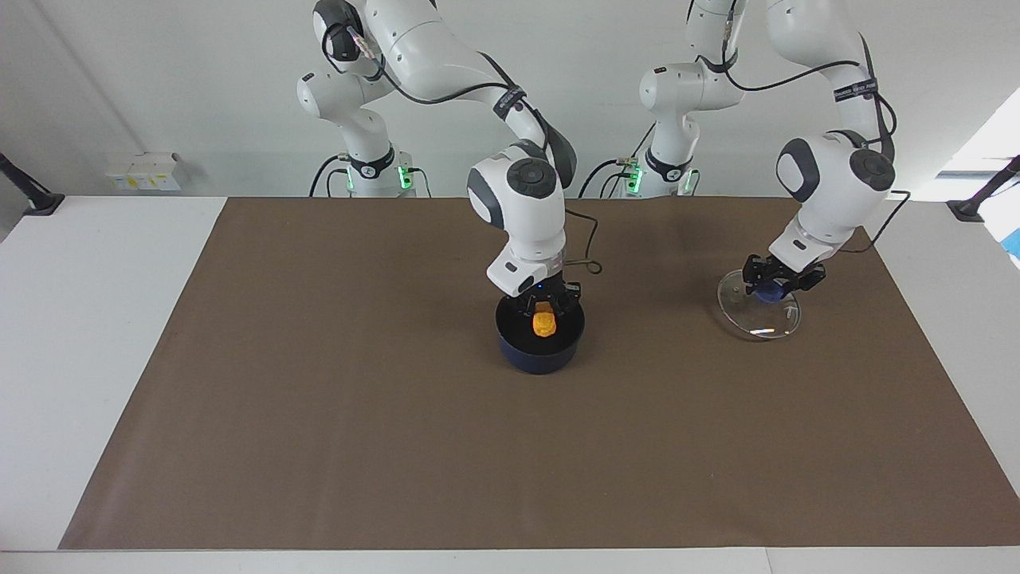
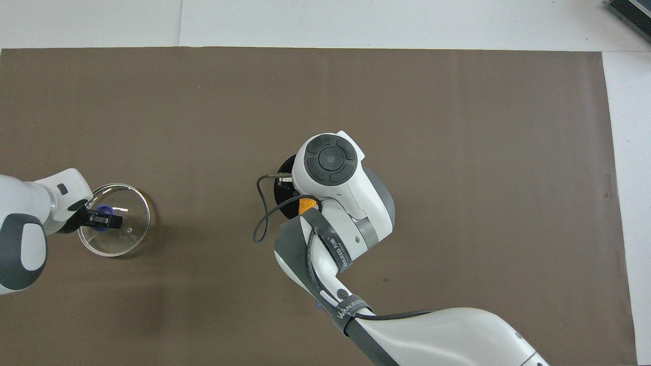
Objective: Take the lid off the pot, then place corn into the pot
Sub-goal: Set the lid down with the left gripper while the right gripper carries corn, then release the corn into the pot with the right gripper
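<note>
The right gripper grips the corn inside the mouth of the pot at mid-table. Releasing low, centred over the black inside, seems best. The left gripper pinches the knob of the lid near the left arm's table edge. The overhead view hides most of the pot under the arm.

The right arm carries two dark straps with pale lettering in the overhead view. The strap nearer its base reads roughly "WAUEES"; the strap nearer its wrist bears the same kind of lettering, only partly legible. In the facing view, a black strap on the left arm has small white print that is illegible.
</note>
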Tool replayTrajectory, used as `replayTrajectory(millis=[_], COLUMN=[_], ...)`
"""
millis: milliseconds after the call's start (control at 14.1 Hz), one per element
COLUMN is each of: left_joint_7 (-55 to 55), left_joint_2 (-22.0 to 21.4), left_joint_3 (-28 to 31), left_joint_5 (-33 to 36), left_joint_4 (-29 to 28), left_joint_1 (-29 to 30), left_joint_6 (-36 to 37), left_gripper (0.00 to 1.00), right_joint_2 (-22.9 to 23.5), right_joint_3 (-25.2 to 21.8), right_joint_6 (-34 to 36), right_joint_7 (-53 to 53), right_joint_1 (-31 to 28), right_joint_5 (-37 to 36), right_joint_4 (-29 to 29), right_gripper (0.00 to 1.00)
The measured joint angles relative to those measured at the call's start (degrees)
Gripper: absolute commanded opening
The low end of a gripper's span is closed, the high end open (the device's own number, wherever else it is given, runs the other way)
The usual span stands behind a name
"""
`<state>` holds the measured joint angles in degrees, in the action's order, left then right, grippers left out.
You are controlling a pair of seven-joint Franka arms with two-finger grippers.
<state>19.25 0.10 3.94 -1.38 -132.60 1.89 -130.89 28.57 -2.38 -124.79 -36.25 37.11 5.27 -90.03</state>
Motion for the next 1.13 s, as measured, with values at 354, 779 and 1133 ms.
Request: replayTrajectory(millis=[354,779,1133], left_joint_7=[0.15,-2.76,-9.7], left_joint_2=[1.91,2.66,2.45], left_joint_3=[0.01,-0.43,-1.45], left_joint_5=[-0.01,-0.02,-0.02], left_joint_4=[1.55,10.87,22.82], left_joint_1=[0.77,0.74,-0.47], left_joint_6=[-2.32,3.16,16.84], left_gripper=[1.0,1.0,1.0], right_joint_2=[1.18,2.56,3.0], right_joint_3=[-0.08,0.15,0.18], right_joint_6=[-1.74,-4.71,-4.71], right_joint_7=[2.26,2.26,2.3], right_joint_1=[-1.44,-0.7,-0.67], right_joint_5=[2.68,5.29,5.29], right_joint_4=[0.03,-0.2,-0.79], right_gripper=[0.1,0.95,1.0])
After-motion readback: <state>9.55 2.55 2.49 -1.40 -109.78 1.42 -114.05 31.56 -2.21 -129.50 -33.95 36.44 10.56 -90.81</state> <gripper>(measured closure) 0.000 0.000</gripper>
